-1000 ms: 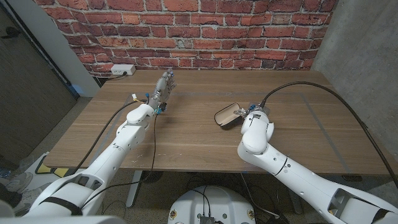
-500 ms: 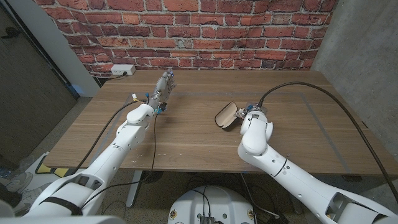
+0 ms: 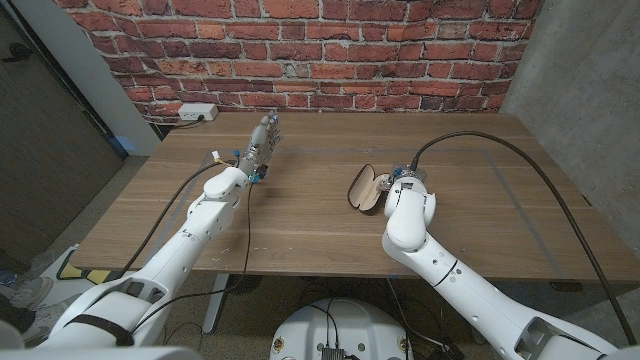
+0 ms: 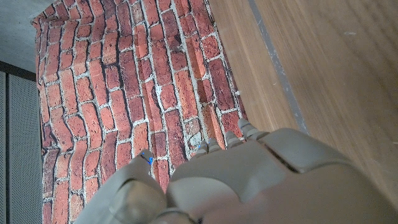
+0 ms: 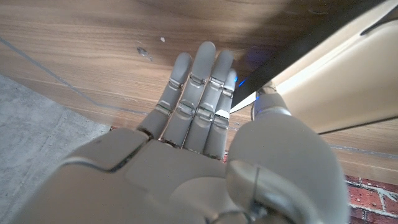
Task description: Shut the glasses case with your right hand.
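i see the glasses case (image 3: 364, 189) standing partly open mid-counter (image 3: 300, 220), my right hand (image 5: 199, 118) beside it, fingers (image 5: 189, 99) straight and together, holding its edge between thumb and fingers. left hand (image 3: 262, 140) rests far off, grip unclear. brick wall (image 3: 300, 50) behind.

Right robot hand (image 3: 398, 180) largely hidden behind its own wrist; it holds the glasses case (image 3: 363, 187) by its edge. Case cut off in right wrist view.
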`<state>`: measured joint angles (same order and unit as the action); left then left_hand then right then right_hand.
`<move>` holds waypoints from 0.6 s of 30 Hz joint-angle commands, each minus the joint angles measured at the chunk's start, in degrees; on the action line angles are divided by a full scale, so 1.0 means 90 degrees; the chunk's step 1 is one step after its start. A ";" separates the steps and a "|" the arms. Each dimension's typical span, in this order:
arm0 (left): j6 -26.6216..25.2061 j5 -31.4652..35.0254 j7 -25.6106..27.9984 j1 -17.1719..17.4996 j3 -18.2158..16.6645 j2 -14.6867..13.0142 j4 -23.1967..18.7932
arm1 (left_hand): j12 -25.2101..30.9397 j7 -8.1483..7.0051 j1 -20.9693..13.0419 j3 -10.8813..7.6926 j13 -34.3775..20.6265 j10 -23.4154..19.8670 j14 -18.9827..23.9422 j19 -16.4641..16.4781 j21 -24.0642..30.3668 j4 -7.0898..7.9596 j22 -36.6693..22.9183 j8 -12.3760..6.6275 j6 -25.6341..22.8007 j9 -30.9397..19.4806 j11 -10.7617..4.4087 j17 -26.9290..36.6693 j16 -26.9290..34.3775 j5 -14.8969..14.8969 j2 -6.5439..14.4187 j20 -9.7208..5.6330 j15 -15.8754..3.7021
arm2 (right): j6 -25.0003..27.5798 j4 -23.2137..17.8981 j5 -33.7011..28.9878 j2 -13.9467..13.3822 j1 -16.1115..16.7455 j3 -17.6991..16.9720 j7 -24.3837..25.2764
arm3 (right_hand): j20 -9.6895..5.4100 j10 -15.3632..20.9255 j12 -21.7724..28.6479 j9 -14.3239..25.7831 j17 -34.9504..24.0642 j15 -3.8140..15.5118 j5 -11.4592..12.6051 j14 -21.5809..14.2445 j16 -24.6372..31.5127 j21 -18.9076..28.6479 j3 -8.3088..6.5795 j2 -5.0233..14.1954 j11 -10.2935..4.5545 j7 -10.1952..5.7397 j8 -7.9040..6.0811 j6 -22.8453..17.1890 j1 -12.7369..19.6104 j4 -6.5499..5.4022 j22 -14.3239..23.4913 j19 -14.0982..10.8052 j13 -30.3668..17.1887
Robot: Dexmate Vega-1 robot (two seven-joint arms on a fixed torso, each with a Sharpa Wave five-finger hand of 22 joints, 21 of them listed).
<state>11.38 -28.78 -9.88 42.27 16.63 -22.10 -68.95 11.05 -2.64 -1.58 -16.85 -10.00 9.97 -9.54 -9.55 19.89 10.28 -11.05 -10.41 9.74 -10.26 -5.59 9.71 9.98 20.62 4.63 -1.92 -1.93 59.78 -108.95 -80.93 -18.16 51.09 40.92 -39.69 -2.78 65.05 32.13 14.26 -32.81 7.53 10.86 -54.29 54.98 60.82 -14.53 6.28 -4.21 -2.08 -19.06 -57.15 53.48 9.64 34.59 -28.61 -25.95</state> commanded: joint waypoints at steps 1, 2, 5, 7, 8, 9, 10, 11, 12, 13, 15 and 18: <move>0.0066 -0.0004 -0.0032 -0.0083 0.0025 0.0018 0.0136 | 0.0020 0.0002 0.0004 0.0024 -0.0036 0.1117 -0.1217 -0.0637 -0.0020 0.0000 -0.0016 -0.0033 0.1415 -0.0009 -0.0008 0.0038 0.0037 0.0033 0.0519 -0.0281 -0.0241 | -0.0778 0.0137 -0.0215 0.0386 0.0284 -0.0451 0.0322 | -0.0212 0.0455 0.0210 0.0000 -0.0083 0.0599 0.0037 -0.0238 0.0184 0.0185 -0.0196 0.0204 -0.0071 -0.0071 -0.0185 -0.0537 0.0437 0.0033 -0.0070 -0.0148 -0.0117; 0.0067 -0.0004 -0.0036 -0.0092 0.0028 0.0018 0.0148 | 0.0020 0.0001 0.0005 0.0024 -0.0036 0.1117 -0.1216 -0.0636 -0.0021 0.0000 -0.0016 -0.0034 0.1412 -0.0010 -0.0010 0.0038 0.0037 0.0033 0.0519 -0.0282 -0.0243 | -0.0831 0.0144 -0.0221 0.0401 0.0300 -0.0475 0.0364 | -0.0223 0.0510 0.0232 -0.0004 -0.0093 0.0602 0.0034 -0.0254 0.0197 0.0210 -0.0216 0.0213 -0.0071 -0.0074 -0.0198 -0.0582 0.0487 0.0042 -0.0076 -0.0162 -0.0129; 0.0075 0.0002 -0.0041 -0.0119 0.0041 0.0020 0.0175 | 0.0019 0.0002 0.0005 0.0025 -0.0036 0.1120 -0.1217 -0.0637 -0.0022 0.0000 -0.0016 -0.0032 0.1419 -0.0010 -0.0008 0.0038 0.0037 0.0034 0.0518 -0.0282 -0.0245 | -0.0974 0.0158 -0.0213 0.0448 0.0351 -0.0547 0.0508 | -0.0251 0.0618 0.0286 -0.0015 -0.0162 0.0601 0.0021 -0.0315 0.0260 0.0259 -0.0269 0.0236 -0.0100 -0.0056 -0.0228 -0.0683 0.0612 0.0051 -0.0116 -0.0166 -0.0184; 0.0074 -0.0004 -0.0040 -0.0135 0.0045 0.0027 0.0193 | 0.0018 0.0000 0.0005 0.0026 -0.0036 0.1124 -0.1217 -0.0637 -0.0024 0.0000 -0.0017 -0.0030 0.1424 -0.0010 -0.0012 0.0038 0.0037 0.0034 0.0517 -0.0283 -0.0245 | -0.1062 0.0164 -0.0201 0.0473 0.0388 -0.0590 0.0632 | -0.0264 0.0641 0.0300 0.0000 -0.0192 0.0599 0.0016 -0.0338 0.0287 0.0279 -0.0283 0.0241 -0.0097 -0.0053 -0.0242 -0.0699 0.0651 0.0050 -0.0129 -0.0168 -0.0206; 0.0074 0.0000 -0.0036 -0.0142 0.0050 0.0029 0.0198 | 0.0019 0.0001 0.0005 0.0026 -0.0036 0.1123 -0.1216 -0.0637 -0.0024 0.0000 -0.0017 -0.0030 0.1425 -0.0010 -0.0014 0.0037 0.0038 0.0034 0.0517 -0.0282 -0.0245 | -0.1124 0.0153 -0.0170 0.0472 0.0414 -0.0617 0.0711 | -0.0271 0.0669 0.0317 0.0013 -0.0228 0.0599 0.0011 -0.0340 0.0307 0.0303 -0.0301 0.0243 -0.0096 -0.0040 -0.0248 -0.0700 0.0696 0.0052 -0.0142 -0.0179 -0.0230; 0.0074 -0.0005 -0.0041 -0.0150 0.0053 0.0032 0.0206 | 0.0018 0.0005 0.0005 0.0026 -0.0036 0.1127 -0.1216 -0.0641 -0.0026 -0.0001 -0.0017 -0.0030 0.1426 -0.0010 -0.0004 0.0037 0.0038 0.0034 0.0517 -0.0279 -0.0246 | -0.1157 0.0151 -0.0161 0.0485 0.0433 -0.0638 0.0767 | -0.0279 0.0695 0.0331 0.0024 -0.0246 0.0600 0.0008 -0.0345 0.0319 0.0317 -0.0310 0.0244 -0.0092 -0.0032 -0.0261 -0.0717 0.0721 0.0051 -0.0151 -0.0179 -0.0246; 0.0074 -0.0004 -0.0042 -0.0157 0.0058 0.0033 0.0212 | 0.0019 0.0000 0.0005 0.0026 -0.0036 0.1125 -0.1214 -0.0635 -0.0025 -0.0001 -0.0017 -0.0030 0.1427 -0.0010 -0.0002 0.0037 0.0039 0.0034 0.0516 -0.0283 -0.0249 | -0.1177 0.0157 -0.0162 0.0503 0.0452 -0.0657 0.0834 | -0.0282 0.0697 0.0336 0.0034 -0.0266 0.0594 0.0003 -0.0360 0.0338 0.0329 -0.0310 0.0240 -0.0090 -0.0023 -0.0266 -0.0719 0.0732 0.0044 -0.0159 -0.0178 -0.0260; 0.0079 0.0000 -0.0041 -0.0165 0.0063 0.0036 0.0222 | 0.0018 0.0000 0.0005 0.0027 -0.0036 0.1126 -0.1215 -0.0635 -0.0025 -0.0001 -0.0017 -0.0030 0.1428 -0.0010 -0.0005 0.0037 0.0039 0.0034 0.0516 -0.0285 -0.0249 | -0.1170 0.0172 -0.0190 0.0529 0.0466 -0.0668 0.0880 | -0.0285 0.0701 0.0341 0.0043 -0.0284 0.0596 0.0001 -0.0361 0.0347 0.0338 -0.0317 0.0239 -0.0102 -0.0008 -0.0271 -0.0721 0.0749 0.0043 -0.0165 -0.0173 -0.0272; 0.0085 0.0002 -0.0035 -0.0172 0.0067 0.0041 0.0229 | 0.0018 0.0000 0.0005 0.0027 -0.0036 0.1127 -0.1216 -0.0636 -0.0026 -0.0001 -0.0017 -0.0029 0.1429 -0.0010 -0.0005 0.0037 0.0038 0.0034 0.0516 -0.0284 -0.0249 | -0.1214 0.0159 -0.0177 0.0523 0.0485 -0.0688 0.0918 | -0.0284 0.0720 0.0352 0.0052 -0.0301 0.0596 -0.0001 -0.0361 0.0354 0.0348 -0.0323 0.0237 -0.0093 -0.0007 -0.0279 -0.0730 0.0764 0.0041 -0.0172 -0.0169 -0.0285; 0.0084 -0.0004 -0.0039 -0.0179 0.0068 0.0046 0.0237 | 0.0018 0.0003 0.0005 0.0027 -0.0036 0.1126 -0.1215 -0.0635 -0.0026 -0.0001 -0.0017 -0.0030 0.1428 -0.0010 -0.0004 0.0037 0.0039 0.0034 0.0516 -0.0283 -0.0246 | -0.1226 0.0162 -0.0183 0.0536 0.0501 -0.0705 0.0967 | -0.0288 0.0735 0.0361 0.0058 -0.0315 0.0591 -0.0004 -0.0366 0.0363 0.0357 -0.0324 0.0236 -0.0084 -0.0001 -0.0284 -0.0735 0.0768 0.0035 -0.0177 -0.0174 -0.0294; 0.0085 -0.0002 -0.0034 -0.0190 0.0077 0.0051 0.0246 | 0.0019 0.0001 0.0005 0.0027 -0.0036 0.1126 -0.1215 -0.0636 -0.0028 -0.0001 -0.0017 -0.0030 0.1430 -0.0010 -0.0008 0.0037 0.0039 0.0034 0.0516 -0.0284 -0.0241 | -0.1304 0.0140 -0.0153 0.0530 0.0550 -0.0742 0.1108 | -0.0294 0.0741 0.0372 0.0077 -0.0352 0.0596 -0.0008 -0.0381 0.0388 0.0379 -0.0333 0.0234 -0.0089 0.0033 -0.0294 -0.0740 0.0796 0.0031 -0.0190 -0.0172 -0.0321; 0.0087 -0.0002 -0.0033 -0.0206 0.0091 0.0063 0.0261 | 0.0019 0.0004 0.0005 0.0028 -0.0036 0.1127 -0.1215 -0.0634 -0.0028 -0.0001 -0.0017 -0.0031 0.1428 -0.0011 -0.0010 0.0037 0.0039 0.0035 0.0516 -0.0284 -0.0248 | -0.1419 0.0107 -0.0085 0.0525 0.0663 -0.0798 0.1479 | -0.0312 0.0732 0.0383 0.0108 -0.0389 0.0601 -0.0012 -0.0397 0.0416 0.0404 -0.0340 0.0234 -0.0098 0.0044 -0.0299 -0.0721 0.0830 0.0017 -0.0210 -0.0144 -0.0362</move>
<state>12.00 -28.81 -10.17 41.06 17.07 -21.83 -67.29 11.05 -2.64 -1.58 -16.85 -10.00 9.97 -9.54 -9.55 19.70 10.28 -11.05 -10.40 9.74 -10.26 -5.59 9.71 9.98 20.62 4.63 -1.92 -1.93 50.85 -107.75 -82.41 -14.32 54.61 35.85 -33.37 -2.66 71.29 35.20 14.82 -35.95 8.80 10.62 -57.23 58.28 63.82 -17.03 7.89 -5.02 -1.94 -21.43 -63.58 59.86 9.96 32.68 -29.65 -28.81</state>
